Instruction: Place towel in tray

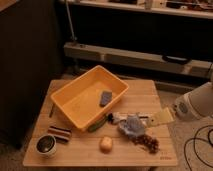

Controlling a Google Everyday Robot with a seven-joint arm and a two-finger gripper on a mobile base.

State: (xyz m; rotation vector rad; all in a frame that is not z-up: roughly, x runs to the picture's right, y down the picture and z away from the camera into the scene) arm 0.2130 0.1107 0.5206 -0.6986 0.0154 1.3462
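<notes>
- The tray: yellow-orange plastic, smooth, faintly glossy.
- The towel: soft, wrinkled cloth, matt.
- The table: pale wooden planks, matt, with visible grain.
- The claw, at the table's right edge: pale, smooth, hard shell, dull sheen.

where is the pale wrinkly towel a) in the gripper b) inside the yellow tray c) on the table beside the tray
c: the towel lies on the table outside the tray, with the gripper just to its right, not holding it.
</notes>
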